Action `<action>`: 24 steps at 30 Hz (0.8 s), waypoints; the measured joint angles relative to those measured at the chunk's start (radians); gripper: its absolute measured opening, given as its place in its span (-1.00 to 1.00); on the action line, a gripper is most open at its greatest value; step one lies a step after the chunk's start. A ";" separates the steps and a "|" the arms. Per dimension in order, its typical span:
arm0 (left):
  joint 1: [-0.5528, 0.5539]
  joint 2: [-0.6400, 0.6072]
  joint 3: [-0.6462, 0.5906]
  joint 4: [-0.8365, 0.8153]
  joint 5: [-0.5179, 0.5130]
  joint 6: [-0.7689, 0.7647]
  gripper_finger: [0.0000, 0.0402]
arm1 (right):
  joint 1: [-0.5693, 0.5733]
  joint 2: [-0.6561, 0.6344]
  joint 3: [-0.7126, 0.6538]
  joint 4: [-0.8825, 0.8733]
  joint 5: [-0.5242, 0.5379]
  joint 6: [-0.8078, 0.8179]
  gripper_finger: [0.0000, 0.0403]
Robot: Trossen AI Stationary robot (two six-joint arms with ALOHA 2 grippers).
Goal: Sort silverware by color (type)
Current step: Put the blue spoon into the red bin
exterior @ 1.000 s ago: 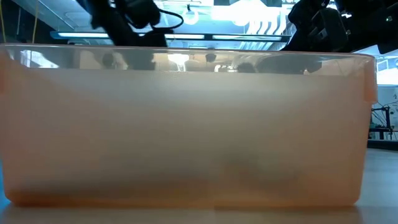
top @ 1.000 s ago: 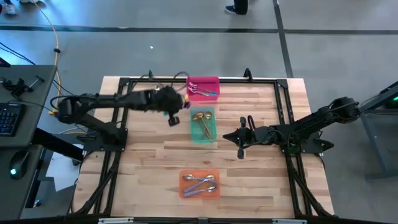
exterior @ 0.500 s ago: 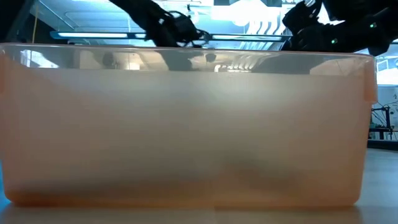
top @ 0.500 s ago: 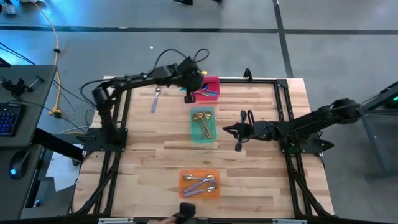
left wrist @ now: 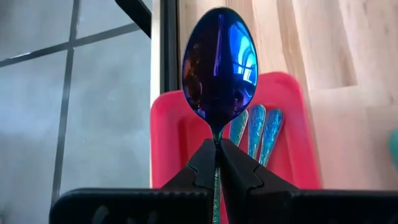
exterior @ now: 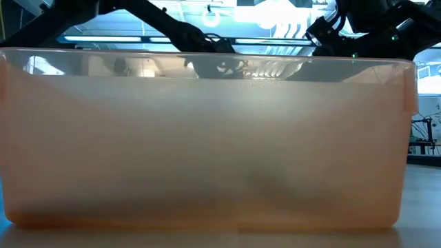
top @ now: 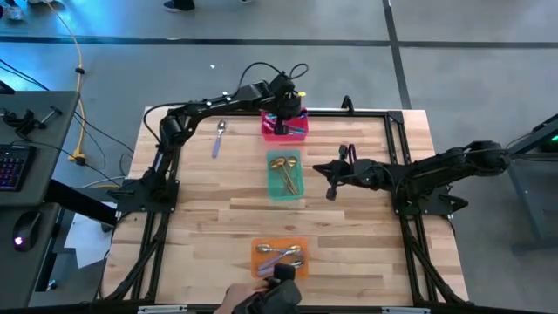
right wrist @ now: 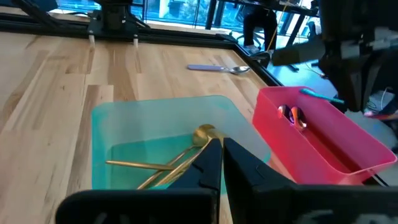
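Note:
My left gripper (top: 283, 112) is over the pink bin (top: 296, 133) at the table's far edge, shut on an iridescent blue-purple spoon (left wrist: 219, 65). Below it, teal-handled spoons (left wrist: 256, 129) lie in that pink bin (left wrist: 171, 143). Gold spoons (top: 286, 174) lie in the green bin (top: 272, 192), and silver spoons (top: 281, 258) in the orange bin (top: 260, 249). One spoon with a lavender handle (top: 218, 138) lies flat on the wood to the left of the pink bin. My right gripper (top: 331, 183) hangs shut, holding nothing, to the right of the green bin (right wrist: 106, 124). My left gripper (left wrist: 216, 148) pinches the iridescent spoon at its neck (left wrist: 216, 134), just below the bowl, between its two fingertips (left wrist: 239, 169). The patterned handle runs back between the fingers. The spoon is lifted clear, its bowl sticking out past the fingertips over the pink bin.
The orange bin's wall (exterior: 207, 145) fills the low view, with both arms showing above its rim. A person's hand (top: 261, 301) with a dark object reaches in at the near edge, by the orange bin. Bare wood lies left and right of the bins.
My left gripper has swung from left of the green bin toward the far edge and the right, ending over the pink bin. The lavender-handled spoon came into view as the arm moved off. A hand has come in at the near edge.

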 joint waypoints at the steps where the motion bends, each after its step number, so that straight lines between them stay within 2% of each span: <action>1: 0.003 0.008 0.003 -0.002 0.000 0.005 -1.00 | -0.001 0.000 0.000 -0.001 -0.001 -0.005 -1.00; 24: 0.024 0.061 0.003 -0.033 0.015 -0.022 -1.00 | -0.008 0.000 0.000 -0.002 -0.001 -0.008 -1.00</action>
